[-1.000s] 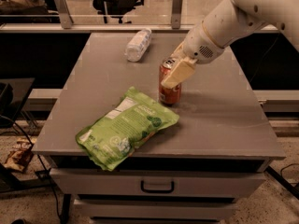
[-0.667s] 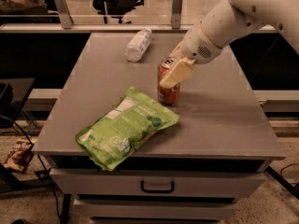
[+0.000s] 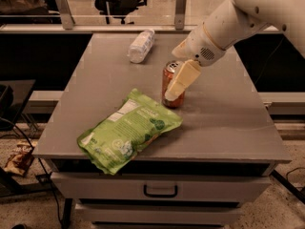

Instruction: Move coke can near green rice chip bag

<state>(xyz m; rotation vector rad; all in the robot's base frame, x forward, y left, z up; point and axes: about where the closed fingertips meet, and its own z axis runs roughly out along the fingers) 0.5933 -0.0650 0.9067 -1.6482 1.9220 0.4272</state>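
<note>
Coke can (image 3: 167, 78) upright on bench (image 3: 228, 118), just beside green rice chip bag (image 3: 131, 130); gripper (image 3: 178, 83) against it from upper right, open, not gripping it.

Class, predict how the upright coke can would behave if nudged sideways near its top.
Upright and taller than wide, the coke can likely tips if pushed high. Once down, its round body probably rolls. The gripper is at it.

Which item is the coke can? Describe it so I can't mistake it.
On the grey table, look just behind the far corner of the green rice chip bag. The coke can stands upright there, with the gripper at it from the right. It is the only red thing; the clear bottle lies on its side farther back.
</note>
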